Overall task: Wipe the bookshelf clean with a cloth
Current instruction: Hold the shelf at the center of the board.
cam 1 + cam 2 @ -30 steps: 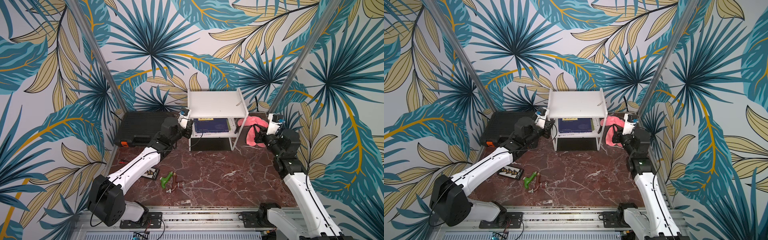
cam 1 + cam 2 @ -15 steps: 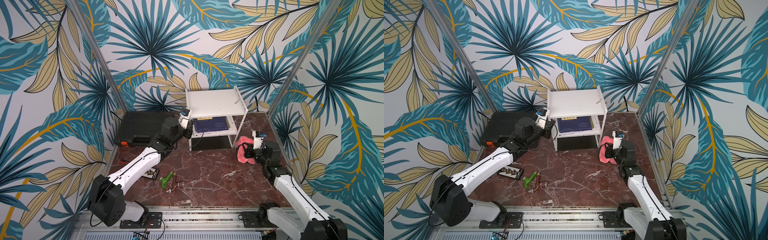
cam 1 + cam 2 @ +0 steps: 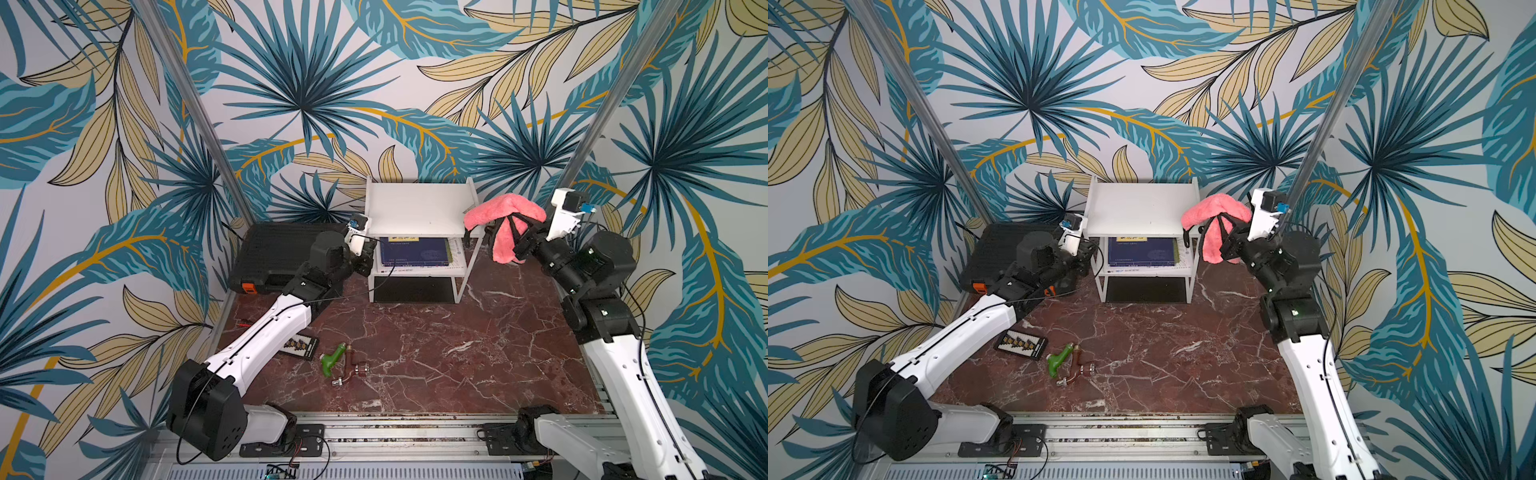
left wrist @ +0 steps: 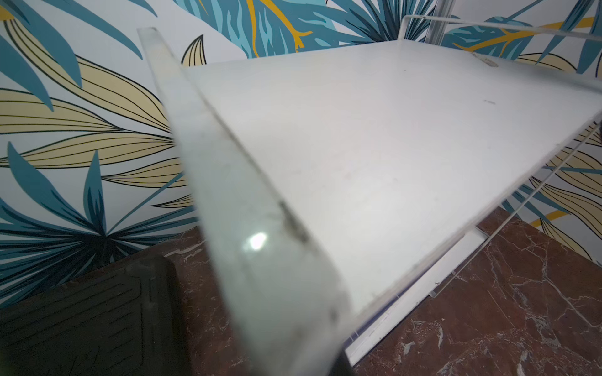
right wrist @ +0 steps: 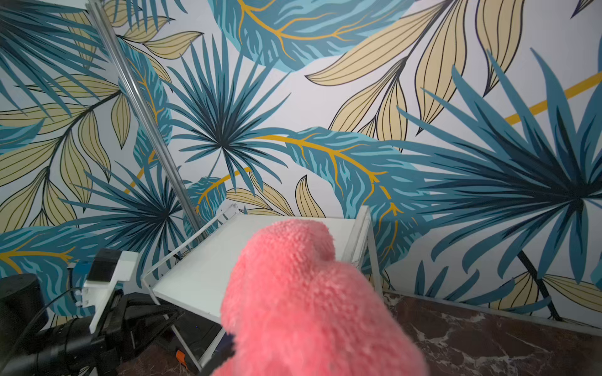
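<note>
The white two-tier bookshelf stands against the back wall. My right gripper is shut on the pink cloth, raised beside the shelf's right side. One end of the cloth reaches over the top board's right edge. In the right wrist view the cloth hides the jaws, with the top board behind it. My left gripper is shut on the shelf's left frame. That rail fills the left wrist view beside the top board.
A black toolcase lies left of the shelf, under my left arm. Blue books lie on the lower board. A bit holder, a green tool and a brown fitting lie front left. Walls close in on three sides.
Half a second ago my right gripper held the cloth low over the table in front of the shelf's right leg. It has since risen and moved back to the top board's right edge. The left arm has shifted slightly left, taking the shelf with it.
</note>
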Motion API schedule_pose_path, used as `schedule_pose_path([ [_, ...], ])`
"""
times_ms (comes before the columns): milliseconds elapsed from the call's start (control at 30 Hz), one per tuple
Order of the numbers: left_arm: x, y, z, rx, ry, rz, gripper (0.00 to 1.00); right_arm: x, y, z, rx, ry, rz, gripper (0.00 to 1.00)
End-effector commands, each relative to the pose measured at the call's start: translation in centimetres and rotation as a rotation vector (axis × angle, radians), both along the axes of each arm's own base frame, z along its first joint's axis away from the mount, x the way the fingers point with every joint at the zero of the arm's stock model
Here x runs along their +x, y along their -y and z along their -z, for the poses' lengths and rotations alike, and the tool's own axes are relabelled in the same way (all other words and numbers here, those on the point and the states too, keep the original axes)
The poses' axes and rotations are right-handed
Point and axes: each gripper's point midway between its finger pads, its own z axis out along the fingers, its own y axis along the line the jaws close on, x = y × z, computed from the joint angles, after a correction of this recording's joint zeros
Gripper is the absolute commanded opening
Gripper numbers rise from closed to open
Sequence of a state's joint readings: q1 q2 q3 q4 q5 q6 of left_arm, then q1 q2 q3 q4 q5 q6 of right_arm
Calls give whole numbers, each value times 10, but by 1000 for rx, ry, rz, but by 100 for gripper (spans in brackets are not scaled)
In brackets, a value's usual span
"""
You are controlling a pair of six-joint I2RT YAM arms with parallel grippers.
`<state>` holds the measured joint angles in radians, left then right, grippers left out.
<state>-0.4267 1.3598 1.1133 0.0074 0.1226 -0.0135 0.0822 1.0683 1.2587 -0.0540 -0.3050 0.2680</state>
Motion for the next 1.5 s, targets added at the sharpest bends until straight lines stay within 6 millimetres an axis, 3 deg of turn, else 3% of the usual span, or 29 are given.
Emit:
schedule_pose_path([
  [0,7,-29,-14,-11,34,-103,0,40,-3,37,-41,-150,42,0],
  [100,9,-28,-6,-20,13,-104,0,85,-4,49,-133,-210,109,0],
  [200,8,-24,-1,-26,11,-84,0,139,8,63,-236,-299,208,0],
  [267,9,-23,0,-25,6,-78,0,161,11,76,-299,-381,231,0],
  [333,9,-23,2,-21,0,-76,0,162,13,72,-329,-411,232,0],
  [433,10,-23,5,-13,-5,-77,0,148,12,65,-348,-361,218,0],
  [567,11,-24,7,-7,-11,-82,0,94,4,43,-319,-243,141,0],
  [667,11,-25,8,-2,-15,-87,0,78,-12,56,-249,-234,40,0],
  [733,11,-24,10,1,-19,-80,0,89,-25,72,-223,-280,-15,0],
  [833,13,-23,13,9,-31,-76,0,123,-30,86,-217,-325,17,0],
  [900,13,-21,13,8,-34,-67,0,150,-17,71,-184,-287,125,0],
  [1000,12,-21,12,3,-33,-64,0,194,19,57,-109,-270,320,0],
  [1067,12,-21,13,4,-33,-63,0,215,31,44,-46,-261,331,0],
  [1200,11,-21,16,16,-44,-56,0,247,16,39,-67,-272,237,0],
  [1333,11,-20,18,10,-52,-53,0,254,12,66,-43,-401,211,0],
  [1400,11,-19,18,3,-53,-53,0,247,-18,60,-7,-396,34,0],
  [1467,11,-20,18,0,-53,-55,0,233,-42,39,13,-346,-124,0],
])
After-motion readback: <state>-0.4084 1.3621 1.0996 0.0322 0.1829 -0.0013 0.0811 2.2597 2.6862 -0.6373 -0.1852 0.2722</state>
